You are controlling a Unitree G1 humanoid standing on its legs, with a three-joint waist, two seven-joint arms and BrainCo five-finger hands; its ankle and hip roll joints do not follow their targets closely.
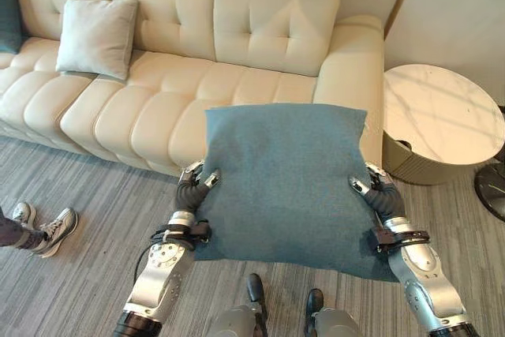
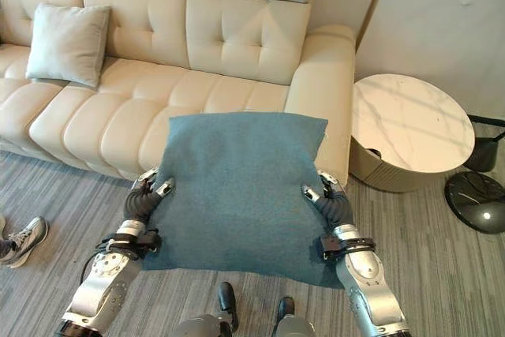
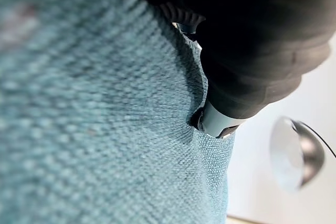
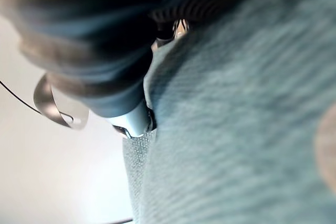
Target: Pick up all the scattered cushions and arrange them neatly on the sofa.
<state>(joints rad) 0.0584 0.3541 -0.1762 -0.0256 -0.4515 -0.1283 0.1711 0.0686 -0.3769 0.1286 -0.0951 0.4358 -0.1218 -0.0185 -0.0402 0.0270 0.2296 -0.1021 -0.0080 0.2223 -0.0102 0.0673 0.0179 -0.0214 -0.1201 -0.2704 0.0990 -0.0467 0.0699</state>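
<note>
Left hand (image 1: 196, 183) clamped on the 9 o'clock edge of the blue cushion (image 1: 284, 183), thumb on the top face, the other fingers hidden behind the fabric. Right hand (image 1: 377, 189) gripping the opposite edge at 3 o'clock in the same manner, thumb pressed on the front. In the left wrist view, a silver finger (image 3: 214, 121) sunk into the woven cloth; in the right wrist view, one finger (image 4: 131, 121) likewise pushed into the weave.

Blue cushion held up flat between both hands, above the grey striped carpet (image 1: 87, 274), its far edge in line with the front of the cream sofa (image 1: 237, 45). No label, tag or writing readable on the cushion, only the coarse weave.

Further out, at 11 o'clock from the blue cushion, a pale grey cushion (image 1: 96, 35) leaning upright against the sofa back. At the far 10 o'clock edge of the left eye view, part of a dark teal cushion (image 1: 8, 15), also on the seat against the back.

At 2 o'clock, just beside the sofa arm, a round table with white marble top (image 1: 442, 112). Beyond it at 3 o'clock, in the right eye view, a dark round lamp base (image 2: 477, 203) on the floor.

At 8 o'clock, well apart from the left hand, a person's sneakers (image 1: 49, 229) on the carpet. No print legible anywhere.
</note>
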